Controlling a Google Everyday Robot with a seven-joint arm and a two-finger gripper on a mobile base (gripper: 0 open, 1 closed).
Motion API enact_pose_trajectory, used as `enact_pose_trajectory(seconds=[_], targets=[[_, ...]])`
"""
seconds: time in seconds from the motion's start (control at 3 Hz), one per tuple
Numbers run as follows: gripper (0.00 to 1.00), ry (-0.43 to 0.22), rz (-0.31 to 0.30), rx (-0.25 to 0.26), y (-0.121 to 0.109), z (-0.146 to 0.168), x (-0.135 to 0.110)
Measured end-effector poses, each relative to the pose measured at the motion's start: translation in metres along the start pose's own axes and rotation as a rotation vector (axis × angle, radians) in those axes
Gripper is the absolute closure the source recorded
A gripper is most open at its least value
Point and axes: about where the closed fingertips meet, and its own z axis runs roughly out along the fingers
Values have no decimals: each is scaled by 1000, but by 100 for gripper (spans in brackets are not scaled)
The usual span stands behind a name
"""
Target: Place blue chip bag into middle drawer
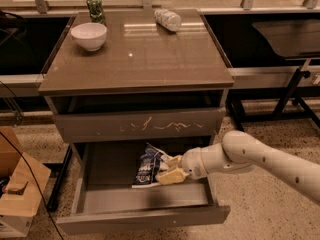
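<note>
- Presently the gripper [166, 169] is down inside the open middle drawer [145, 220], toward its right side, with the white arm [250, 154] reaching in from the right over the drawer's side wall.
- Jaws: the two yellowish fingers [174, 176] are closed on the right edge of the blue chip bag [148, 164], one above it and one below.
- The bag sits within the drawer's outline, right of centre. It is tilted, with its upper end toward the back and its lower left corner low, near or on the drawer floor. I cannot tell whether it actually touches.
- Above it, the scratched drawer front [150, 126] is shut. The bag's top end lies just under that panel's lower edge.
- On the cabinet top [135, 64] are a white bowl [89, 35], a green can [95, 8] and a clear plastic bottle [167, 19], all well clear of the work.
- My reading is that the placement is nearly done, with release and withdrawal remaining.
- Risk: crinkly foil could cling to a finger on release and ride out with the arm, undoing the placement.
- Risk: lifting straight up could knock the wrist against the scratched panel overhead. Backing out low and toward the front looks safer.
- Risk: if the bag is left propped high, its top end may snag under the upper panel when the drawer is later pushed in.
- Risk: the forearm is close to the right wall, so a sideways swing could jolt the drawer.
</note>
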Motion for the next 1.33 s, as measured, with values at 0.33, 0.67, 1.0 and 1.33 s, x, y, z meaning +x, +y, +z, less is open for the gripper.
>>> enact_pose_trajectory(seconds=[0.33,0.67,1.0,1.33], targets=[[100,-14,71,-7,-20,22,37],[93,-28,140,-17,-31,41,69],[75,-31,201,-47,-38,67,94],[52,-46,269,-90,-38,94,113]])
